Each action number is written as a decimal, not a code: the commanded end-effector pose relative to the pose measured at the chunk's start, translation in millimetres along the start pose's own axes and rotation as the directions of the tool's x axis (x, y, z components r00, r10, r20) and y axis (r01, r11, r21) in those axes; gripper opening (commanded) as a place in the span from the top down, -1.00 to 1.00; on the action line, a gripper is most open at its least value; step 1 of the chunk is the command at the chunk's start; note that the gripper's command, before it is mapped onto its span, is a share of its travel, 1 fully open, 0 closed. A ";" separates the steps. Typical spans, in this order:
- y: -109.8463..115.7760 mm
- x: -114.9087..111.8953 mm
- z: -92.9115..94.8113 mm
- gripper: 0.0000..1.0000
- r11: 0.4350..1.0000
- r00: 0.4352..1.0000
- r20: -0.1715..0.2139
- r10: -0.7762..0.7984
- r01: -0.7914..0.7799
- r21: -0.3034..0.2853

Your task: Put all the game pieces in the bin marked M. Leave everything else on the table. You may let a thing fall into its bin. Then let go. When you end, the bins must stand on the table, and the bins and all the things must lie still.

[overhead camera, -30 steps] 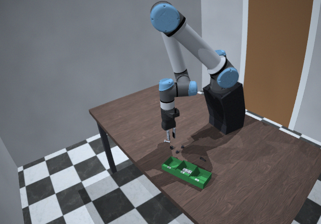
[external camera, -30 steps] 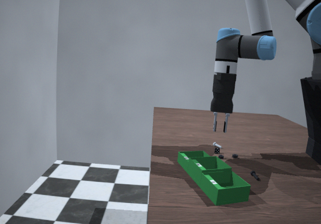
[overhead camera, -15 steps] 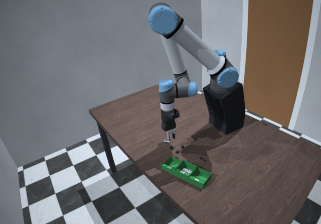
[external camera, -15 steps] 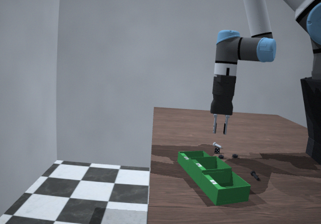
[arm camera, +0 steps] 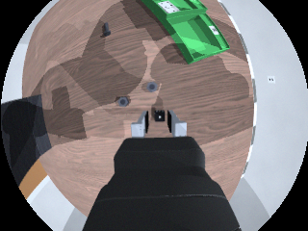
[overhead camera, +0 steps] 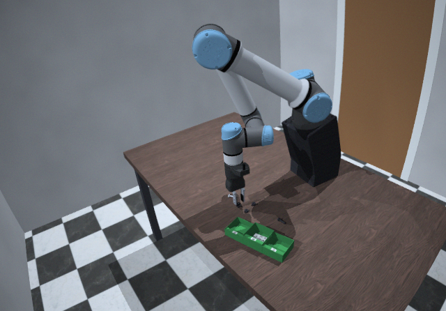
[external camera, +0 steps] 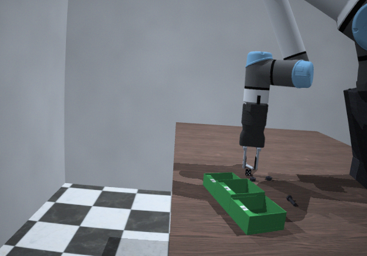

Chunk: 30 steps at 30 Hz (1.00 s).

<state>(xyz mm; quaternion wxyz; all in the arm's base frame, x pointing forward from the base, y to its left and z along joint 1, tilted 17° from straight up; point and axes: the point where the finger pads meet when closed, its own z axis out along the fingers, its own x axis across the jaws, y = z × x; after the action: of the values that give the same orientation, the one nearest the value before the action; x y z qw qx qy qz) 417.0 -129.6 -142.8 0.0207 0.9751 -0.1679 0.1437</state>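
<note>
A small black die with white dots (external camera: 248, 172) lies on the table just behind the far end of the green bin row (external camera: 242, 201). My gripper (external camera: 250, 167) points straight down over it, with the fingertips low on either side of the die. The fingers are open and do not press on it. In the wrist view the die (arm camera: 157, 115) shows between the two fingertips. In the top view the gripper (overhead camera: 237, 200) stands behind the bin row (overhead camera: 258, 240). The bin labels are too small to read.
Two black nuts (external camera: 252, 179) (external camera: 269, 178) lie just right of the die. A black bolt (external camera: 292, 200) lies farther right, beside the bins. A small pale part (external camera: 248, 166) shows close by the fingers. The middle bin holds a white piece (overhead camera: 260, 237). The table's left edge is near.
</note>
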 end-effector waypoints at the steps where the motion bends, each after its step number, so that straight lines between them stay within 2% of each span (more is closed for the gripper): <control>1: 1.0 6.2 8.8 -0.27 1.000 1.000 -0.014 -0.002 0.002 -0.006; 14: 0.9 5.6 20.9 -0.27 1.000 1.000 -0.014 -0.002 0.002 -0.006; 28: 0.8 3.6 20.1 -0.27 1.000 1.000 -0.013 0.000 0.000 -0.005; 29: 0.8 3.6 20.1 0.32 1.000 1.000 -0.013 0.000 0.000 -0.005; 30: 0.8 3.6 20.1 0.32 1.000 1.000 -0.013 0.000 0.000 -0.005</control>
<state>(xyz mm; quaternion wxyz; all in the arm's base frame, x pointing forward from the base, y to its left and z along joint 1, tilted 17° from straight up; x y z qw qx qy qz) 425.4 -133.6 -160.9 0.0239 0.9741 -0.1682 0.1489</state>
